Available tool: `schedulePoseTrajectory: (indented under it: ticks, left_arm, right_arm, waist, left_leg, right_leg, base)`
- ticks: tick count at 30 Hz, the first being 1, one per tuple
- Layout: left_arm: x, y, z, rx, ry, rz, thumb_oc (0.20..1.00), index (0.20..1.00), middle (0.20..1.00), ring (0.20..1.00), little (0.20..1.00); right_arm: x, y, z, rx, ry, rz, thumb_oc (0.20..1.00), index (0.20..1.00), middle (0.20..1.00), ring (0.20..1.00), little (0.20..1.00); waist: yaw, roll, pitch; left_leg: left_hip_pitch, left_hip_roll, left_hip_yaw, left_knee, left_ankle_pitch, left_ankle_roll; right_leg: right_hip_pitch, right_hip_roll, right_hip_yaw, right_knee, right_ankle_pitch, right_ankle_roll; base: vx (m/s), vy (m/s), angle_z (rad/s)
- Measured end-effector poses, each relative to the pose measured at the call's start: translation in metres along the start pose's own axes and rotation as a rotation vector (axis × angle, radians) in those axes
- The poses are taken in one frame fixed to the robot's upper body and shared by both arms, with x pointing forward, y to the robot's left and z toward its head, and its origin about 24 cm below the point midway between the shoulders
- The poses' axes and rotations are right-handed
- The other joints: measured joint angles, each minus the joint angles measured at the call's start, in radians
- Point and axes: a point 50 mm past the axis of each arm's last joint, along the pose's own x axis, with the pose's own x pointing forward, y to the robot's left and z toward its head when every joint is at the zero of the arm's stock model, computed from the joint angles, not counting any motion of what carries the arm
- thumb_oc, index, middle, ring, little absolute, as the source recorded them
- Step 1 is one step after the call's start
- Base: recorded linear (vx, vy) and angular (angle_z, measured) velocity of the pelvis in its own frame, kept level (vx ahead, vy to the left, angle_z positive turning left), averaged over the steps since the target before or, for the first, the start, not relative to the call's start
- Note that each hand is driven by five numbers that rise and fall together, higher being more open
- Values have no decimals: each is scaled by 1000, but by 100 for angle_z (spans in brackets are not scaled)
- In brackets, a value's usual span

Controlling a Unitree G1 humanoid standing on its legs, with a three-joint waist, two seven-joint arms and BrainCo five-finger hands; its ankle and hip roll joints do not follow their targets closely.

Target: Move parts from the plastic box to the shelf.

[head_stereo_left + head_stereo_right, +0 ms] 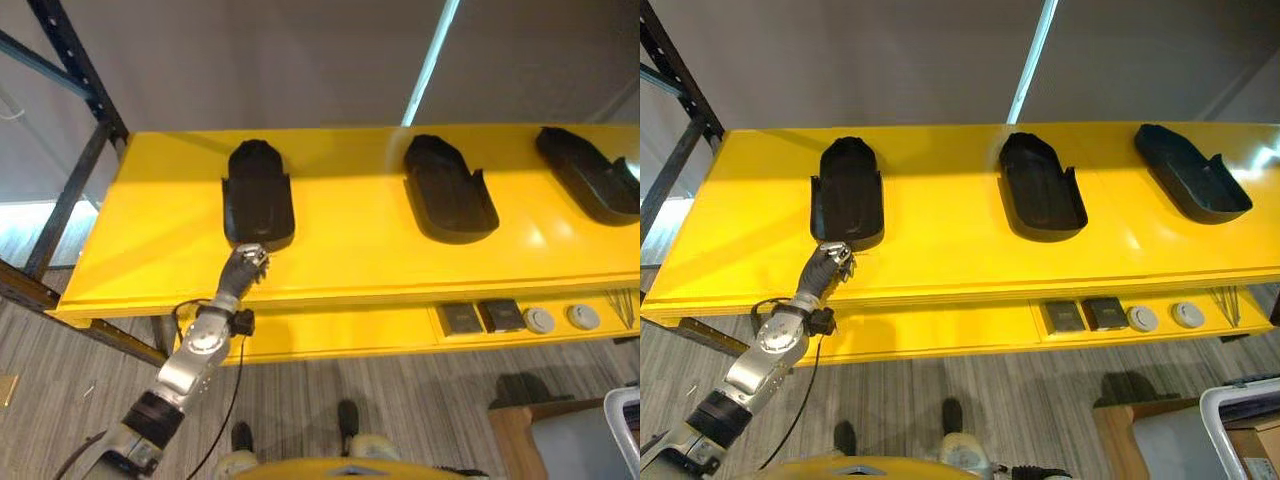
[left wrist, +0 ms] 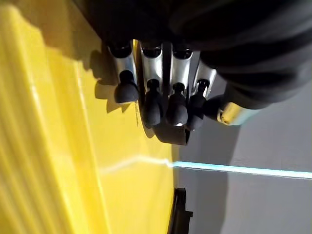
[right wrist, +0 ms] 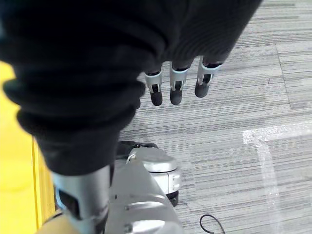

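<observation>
— On the glossy yellow shelf (image 1: 350, 255), three black moulded plastic parts (image 1: 259, 195) are seen; left hand (image 1: 244, 266) meets the nearest.
— Grip? Left wrist view: fingers (image 2: 152, 105) straight, nothing held. Right hand (image 3: 176, 85) relaxed above grey carpet (image 3: 243, 97).

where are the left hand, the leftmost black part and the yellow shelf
left hand (image 1: 243, 266): left eye view, on its fingers at the part's near end
leftmost black part (image 1: 258, 195): left eye view, on its middle
yellow shelf (image 1: 350, 250): left eye view, on a bare stretch of its top
</observation>
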Motion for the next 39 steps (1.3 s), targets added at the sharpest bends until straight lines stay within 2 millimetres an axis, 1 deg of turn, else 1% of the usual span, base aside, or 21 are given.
schedulePoseTrajectory:
  ticks: [7, 12, 14, 16, 23, 25, 26, 27, 28, 29, 31, 33, 34, 35, 36, 37, 39]
  left_arm:
    - [15, -1, 15, 29, -66, 60, 200, 200, 200, 200, 200]
    - [16, 2, 12, 34, -59, 88, 200, 200, 200, 200, 200]
    - [16, 4, 9, 73, -57, 97, 200, 200, 200, 200, 200]
    - [16, 4, 9, 77, -56, 99, 200, 200, 200, 200, 200]
    - [16, 8, 11, 66, -80, 144, 200, 200, 200, 200, 200]
    - [11, 17, 12, 44, -115, 207, 200, 200, 200, 200, 200]
    - [5, 23, 7, 52, -120, 258, 200, 200, 200, 200, 200]
    - [-3, 31, 4, 69, -142, 328, 200, 200, 200, 200, 200]
    - [-9, 36, -1, 77, -132, 371, 200, 200, 200, 200, 200]
    - [-16, 45, -8, 105, -129, 444, 200, 200, 200, 200, 200]
    - [-34, 63, -26, 157, -82, 580, 200, 200, 200, 200, 200]
    - [-51, 72, -43, 195, -26, 644, 200, 200, 200, 200, 200]
    - [-58, 74, -51, 219, -2, 660, 448, 448, 448, 448, 448]
    - [-77, 78, -70, 256, 59, 700, 918, 918, 918, 918, 918]
    - [-84, 79, -76, 272, 89, 710, 1000, 1000, 1000, 1000, 1000]
    - [-91, 80, -84, 287, 126, 720, 1000, 1000, 1000, 1000, 1000]
    - [-105, 83, -98, 298, 192, 755, 1000, 1000, 1000, 1000, 1000]
  right_arm:
    - [-1, -2, 13, -11, -55, -2, 1000, 1000, 1000, 1000, 1000]
    - [-1, -1, 14, -14, -65, -12, 1000, 1000, 1000, 1000, 1000]
    - [-1, -1, 14, -14, -63, -15, 1000, 1000, 1000, 1000, 1000]
    - [-1, -1, 13, -14, -63, -15, 1000, 1000, 1000, 1000, 1000]
    - [-1, -1, 11, -7, -73, -17, 1000, 1000, 1000, 1000, 1000]
    - [-1, -1, 11, -6, -72, -17, 1000, 1000, 1000, 1000, 1000]
    - [-1, -1, 14, -7, -80, -18, 1000, 1000, 1000, 1000, 1000]
    - [-1, -1, 11, -5, -71, -17, 1000, 1000, 1000, 1000, 1000]
    - [-1, 0, 3, -2, -54, -17, 1000, 1000, 1000, 1000, 1000]
    - [-1, -1, 2, -3, -49, -21, 1000, 1000, 1000, 1000, 1000]
    - [-1, -1, -1, -2, -36, -22, 1000, 1000, 1000, 1000, 1000]
    - [0, -1, -2, -1, -29, -27, 1000, 1000, 1000, 1000, 1000]
    - [0, 0, -3, -3, -26, -29, 1000, 1000, 1000, 1000, 1000]
    - [1, 3, -4, -1, -14, -27, 1000, 1000, 1000, 1000, 1000]
    - [1, 3, -5, 1, -9, -31, 1000, 1000, 1000, 1000, 1000]
    - [1, 4, -2, 2, -15, -28, 1000, 1000, 1000, 1000, 1000]
    - [2, 8, 2, 21, -23, -14, 1000, 1000, 1000, 1000, 1000]
  waist:
    - [-28, 13, 35]
    - [-37, 14, 40]
    - [-37, 14, 40]
    - [-38, 14, 40]
    - [-38, 15, 40]
    - [-37, 15, 40]
    - [-33, 15, 39]
    - [-33, 15, 38]
    - [-26, 15, 26]
    - [12, 17, 10]
    - [28, 14, -11]
    - [49, 7, -30]
    - [58, 3, -33]
    - [89, -11, -48]
    - [99, -17, -54]
    - [112, -23, -60]
    - [122, -33, -77]
  left_leg:
    - [-7, 1, 3, 0, 0, -1]
    - [12, 2, 10, 0, -6, -3]
    - [22, 2, 11, 0, -8, -3]
    - [25, 2, 11, 0, -8, -3]
    - [45, 4, 10, 0, -10, -3]
    - [60, 7, 8, 0, -13, -5]
    - [62, 9, 5, 0, -15, -6]
    - [79, 12, -2, 0, -19, -9]
    - [80, 15, -2, 0, -20, -10]
    - [79, 17, -8, 0, -21, -12]
    - [79, 18, -30, 0, -21, -12]
    - [83, 17, -49, 0, -21, -12]
    - [88, 16, -59, 0, -21, -12]
    - [97, 16, -73, 0, -21, -12]
    - [97, 16, -81, 0, -20, -13]
    - [96, 15, -86, 0, -18, -12]
    - [96, 15, -96, 0, -16, -11]
  right_leg:
    - [-10, 8, 8, 0, 12, 2]
    - [4, 9, 14, 0, 10, 3]
    - [14, 9, 14, 0, 6, 4]
    - [17, 8, 14, 0, -2, 1]
    - [40, 5, 12, 0, 0, -2]
    - [57, 6, 8, 0, -2, -2]
    - [70, 6, 0, 0, -3, -1]
    - [91, 8, -12, 0, -11, -2]
    - [97, 9, -16, 0, -21, -10]
    - [97, 12, -19, 0, -21, -11]
    - [113, 12, -43, 0, -21, -9]
    - [126, 13, -56, 0, -21, -8]
    - [136, 12, -66, 0, -25, -7]
    - [153, 12, -76, 0, -34, -12]
    - [160, 12, -85, 0, -40, -16]
    - [166, 12, -94, 0, -44, -17]
    - [168, 11, -95, 0, -47, -17]
  base:
    - [0, 0, 0]
    - [32, 8, -4]
    - [0, 0, 0]
    - [0, 0, 0]
    - [0, 0, 0]
    - [-51, 15, 4]
    - [-59, 7, 14]
    - [-59, 1, 21]
    - [-83, -2, 20]
    - [-83, -12, 17]
    - [-81, -26, 27]
    - [-54, -28, 25]
    - [-19, -21, 29]
    - [-15, -23, 33]
    - [-4, -17, 34]
    - [11, -12, 23]
    - [17, 2, 12]
